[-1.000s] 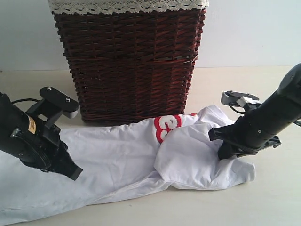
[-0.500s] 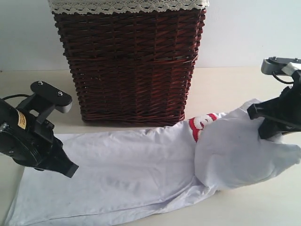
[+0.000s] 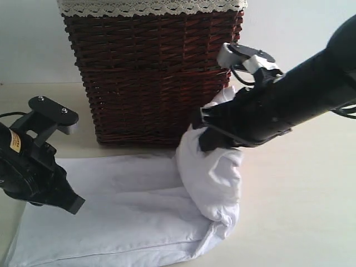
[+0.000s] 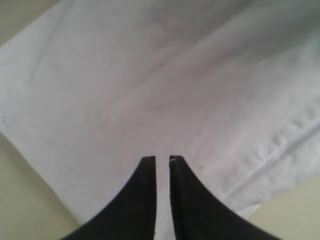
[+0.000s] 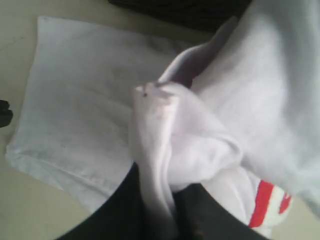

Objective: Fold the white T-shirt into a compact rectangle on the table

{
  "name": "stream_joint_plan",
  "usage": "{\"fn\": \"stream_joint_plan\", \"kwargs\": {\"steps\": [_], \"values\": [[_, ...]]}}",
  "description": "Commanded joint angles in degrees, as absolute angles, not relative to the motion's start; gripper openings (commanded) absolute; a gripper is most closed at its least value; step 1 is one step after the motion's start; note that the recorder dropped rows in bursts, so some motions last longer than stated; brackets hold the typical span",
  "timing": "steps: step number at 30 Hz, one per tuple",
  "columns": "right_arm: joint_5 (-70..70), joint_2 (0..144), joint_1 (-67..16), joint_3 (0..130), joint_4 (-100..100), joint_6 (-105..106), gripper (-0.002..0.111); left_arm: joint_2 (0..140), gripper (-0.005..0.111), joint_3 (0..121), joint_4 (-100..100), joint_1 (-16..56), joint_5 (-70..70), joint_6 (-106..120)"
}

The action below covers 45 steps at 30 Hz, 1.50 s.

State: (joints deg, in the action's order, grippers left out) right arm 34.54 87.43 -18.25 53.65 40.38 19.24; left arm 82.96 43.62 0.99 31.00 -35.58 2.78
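Observation:
The white T-shirt (image 3: 128, 217) lies spread on the table (image 3: 300, 222) in front of the basket. My right gripper (image 3: 207, 139) is shut on a bunched end of the shirt (image 5: 165, 150), lifted over the middle, with cloth hanging down from it. Red-outlined lettering (image 5: 265, 200) shows only in the right wrist view. My left gripper (image 4: 161, 159) hovers over the flat left part of the shirt (image 4: 165, 85). Its jaws are nearly together with a thin gap and hold nothing.
A tall dark wicker basket (image 3: 153, 78) with a lace-trimmed liner (image 3: 150, 6) stands at the back, just behind the shirt and my right arm. Bare table shows to the right and along the front edge.
My right gripper swung out to the right with the shirt end, then carried it back left over the middle, folding it over. The left arm drifted slightly left.

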Motion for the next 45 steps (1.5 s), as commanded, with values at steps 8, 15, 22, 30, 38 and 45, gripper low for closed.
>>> {"fn": "stream_joint_plan", "kwargs": {"steps": [8, 15, 22, 30, 38, 45], "values": [[30.7, 103.3, -36.7, 70.9, 44.5, 15.8, 0.000, 75.7, 0.012, 43.2, 0.8, 30.9, -44.0, 4.2], [31.2, 107.3, -42.7, 77.1, 44.2, 18.9, 0.068, 75.4, 0.012, 42.7, 0.9, 30.9, -45.8, 4.2], [31.7, 107.3, -42.7, 78.6, 27.0, 4.7, 0.062, 72.8, 0.012, 42.7, 1.9, 30.9, -47.3, 4.2], [42.9, 107.2, -42.7, 78.6, -3.0, -16.8, 0.059, 72.9, 0.012, 38.4, 3.7, 30.9, -43.9, 4.1], [49.7, 107.2, -41.1, 78.6, -6.4, -17.2, 0.060, 72.9, 0.041, 34.4, 10.1, 28.2, -37.9, -3.9], [51.8, 106.7, -40.2, 78.6, -6.3, -16.8, 0.060, 79.4, 0.067, 34.1, 0.0, 25.6, -26.7, -2.8]]}}
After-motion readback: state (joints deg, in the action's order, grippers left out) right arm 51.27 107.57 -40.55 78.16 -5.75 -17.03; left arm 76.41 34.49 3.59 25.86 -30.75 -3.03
